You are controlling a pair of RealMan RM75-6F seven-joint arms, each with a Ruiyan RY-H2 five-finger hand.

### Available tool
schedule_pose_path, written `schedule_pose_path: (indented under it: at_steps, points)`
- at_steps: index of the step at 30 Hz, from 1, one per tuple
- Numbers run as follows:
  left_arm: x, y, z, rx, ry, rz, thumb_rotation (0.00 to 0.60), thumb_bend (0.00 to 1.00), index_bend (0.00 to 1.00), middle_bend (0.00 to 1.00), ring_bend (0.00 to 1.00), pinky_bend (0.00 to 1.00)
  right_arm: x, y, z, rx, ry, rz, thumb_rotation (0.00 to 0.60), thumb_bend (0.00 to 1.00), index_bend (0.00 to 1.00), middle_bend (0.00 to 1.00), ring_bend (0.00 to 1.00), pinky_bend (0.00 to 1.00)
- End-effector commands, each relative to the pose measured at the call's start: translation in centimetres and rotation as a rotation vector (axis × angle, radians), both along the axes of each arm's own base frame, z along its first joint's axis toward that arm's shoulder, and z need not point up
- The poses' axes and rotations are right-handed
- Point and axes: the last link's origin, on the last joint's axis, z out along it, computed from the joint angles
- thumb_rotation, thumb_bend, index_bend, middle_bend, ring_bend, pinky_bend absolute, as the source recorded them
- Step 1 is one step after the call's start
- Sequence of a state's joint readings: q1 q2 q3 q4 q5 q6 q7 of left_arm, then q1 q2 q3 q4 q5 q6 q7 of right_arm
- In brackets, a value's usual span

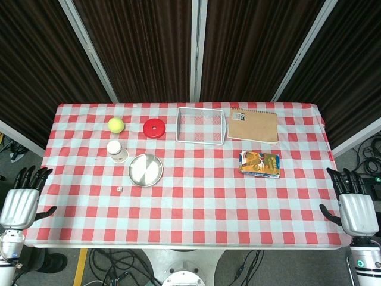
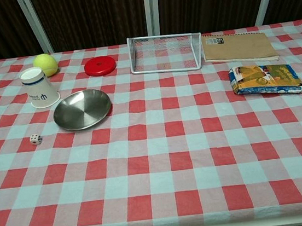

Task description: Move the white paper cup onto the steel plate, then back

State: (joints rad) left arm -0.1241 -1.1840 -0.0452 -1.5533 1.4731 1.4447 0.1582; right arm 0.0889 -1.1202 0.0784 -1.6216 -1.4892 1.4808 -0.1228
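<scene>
The white paper cup (image 1: 116, 151) (image 2: 39, 87) stands upside down on the checked cloth, just left of and behind the steel plate (image 1: 145, 170) (image 2: 82, 109). The plate has nothing on it. My left hand (image 1: 21, 201) hangs off the table's left front corner, fingers spread, holding nothing. Beyond the right front corner my right hand (image 1: 353, 205) is likewise spread and empty. Both hands are far from the cup and out of the chest view.
A yellow ball (image 1: 115, 124) and a red disc (image 1: 154, 128) lie behind the cup. A white wire basket (image 1: 201, 125) and a brown notebook (image 1: 253, 125) sit at the back. A snack packet (image 1: 260, 164) lies right of centre; a small die (image 2: 35, 139) sits by the plate.
</scene>
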Motion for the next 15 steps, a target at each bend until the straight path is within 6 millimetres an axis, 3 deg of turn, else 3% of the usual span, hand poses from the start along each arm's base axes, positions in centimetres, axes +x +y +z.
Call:
schedule_pose_path:
  at_steps: [1, 15]
  points:
    - [0.0, 0.1, 0.0, 0.0, -0.001, -0.002, 0.6, 0.1, 0.1, 0.12, 0.02, 0.02, 0.1, -0.1, 0.0, 0.001, 0.002, 0.002, 0.6, 0.14, 0.0, 0.14, 0.0, 0.01]
    - [1.9, 1.5, -0.7, -0.033, -0.025, -0.081, 0.6, 0.1, 0.11, 0.12, 0.02, 0.03, 0.1, 0.4, 1.3, -0.04, 0.014, 0.019, 0.6, 0.14, 0.0, 0.14, 0.0, 0.01]
